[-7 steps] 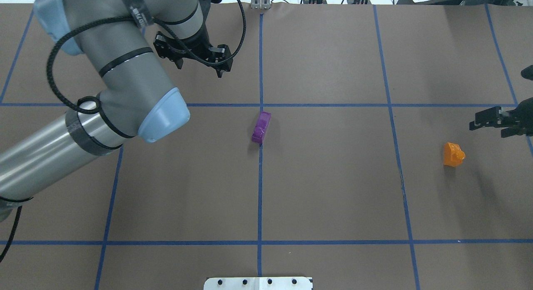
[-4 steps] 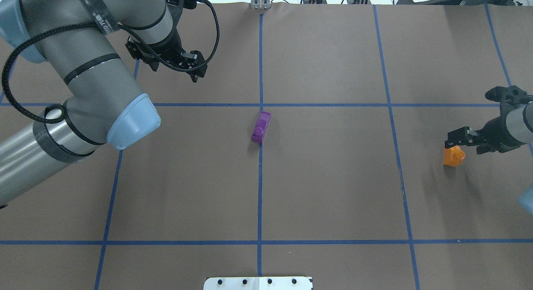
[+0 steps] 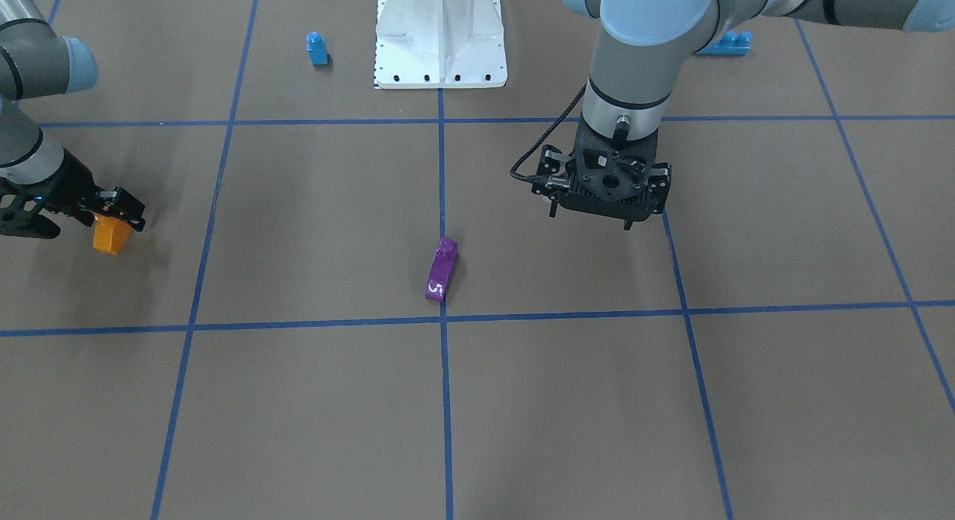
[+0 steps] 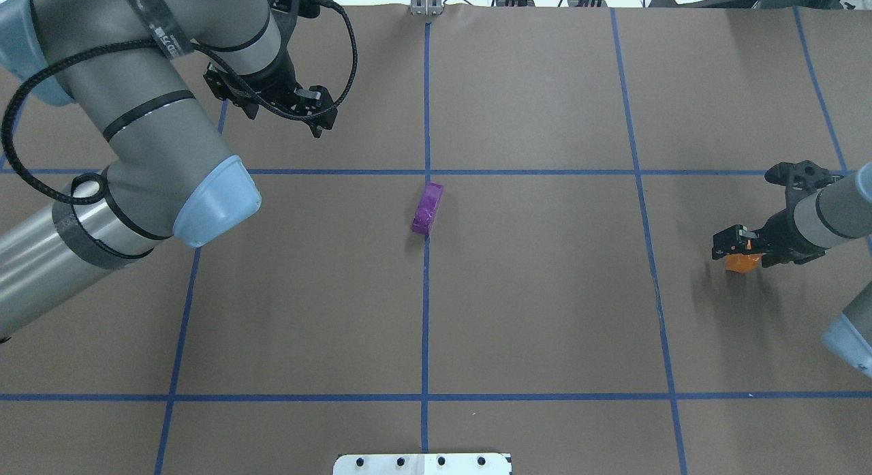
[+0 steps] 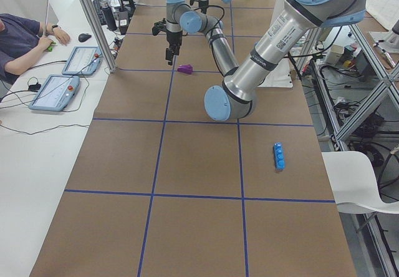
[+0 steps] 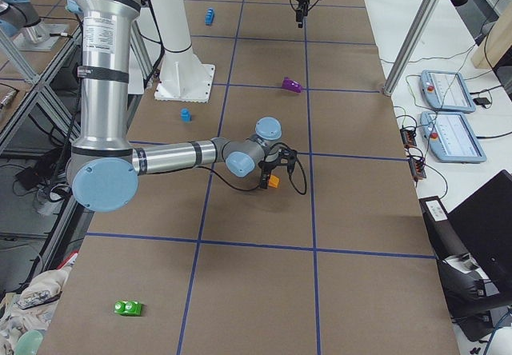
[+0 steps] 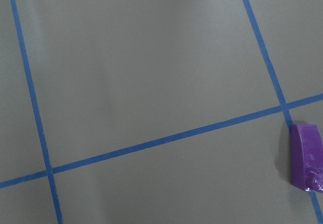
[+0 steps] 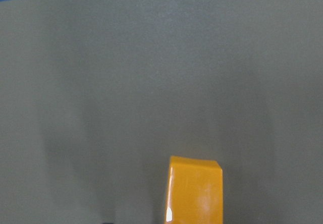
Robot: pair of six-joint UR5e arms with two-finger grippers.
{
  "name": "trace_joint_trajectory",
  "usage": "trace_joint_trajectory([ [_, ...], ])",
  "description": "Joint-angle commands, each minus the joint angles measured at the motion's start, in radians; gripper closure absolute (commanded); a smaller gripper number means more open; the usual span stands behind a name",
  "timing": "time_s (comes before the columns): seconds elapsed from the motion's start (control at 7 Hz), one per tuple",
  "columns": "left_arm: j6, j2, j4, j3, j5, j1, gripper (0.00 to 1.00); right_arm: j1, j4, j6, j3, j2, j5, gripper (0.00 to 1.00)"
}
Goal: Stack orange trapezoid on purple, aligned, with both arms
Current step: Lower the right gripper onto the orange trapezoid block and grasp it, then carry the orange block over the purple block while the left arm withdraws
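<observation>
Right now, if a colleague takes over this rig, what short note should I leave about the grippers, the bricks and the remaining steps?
Left gripper: open, empty, apart from the purple brick.
Right gripper: low over the orange trapezoid; grip cannot be told.
Both bricks rest on the table, far apart.
Done: approach only. Left: grasp orange, carry, stack aligned on purple.

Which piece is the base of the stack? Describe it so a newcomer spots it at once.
Start at the white robot base and follow the blue tape line straight out from it. The purple brick lies along that line, just short of the second cross line. It is the only purple piece: elongated, one stud at an end, unlike the stubby orange trapezoid.
</observation>
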Motion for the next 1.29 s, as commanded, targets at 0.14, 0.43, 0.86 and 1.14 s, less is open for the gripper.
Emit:
trace_joint_trajectory([
  [0.14, 0.000, 0.011, -0.003, 0.006, -0.002, 0.004, 0.00, 0.000, -0.008, -0.001, -0.006, 0.001, -0.005, 0.67],
  [0.43, 0.000, 0.034, -0.021, 0.000, -0.002, 0.004, 0.00, 0.024, -0.014, -0.003, 0.025, -0.005, 0.017, 1.00],
  [0.86, 0.059, 0.100, -0.023, -0.031, -0.002, -0.007, 0.00, 0.069, -0.263, 0.000, 0.205, 0.051, 0.046, 1.00],
  [1.14, 0.191, 0.186, -0.021, -0.043, -0.035, -0.097, 0.00, 0.060, -0.503, 0.003, 0.217, 0.277, 0.046, 1.00],
])
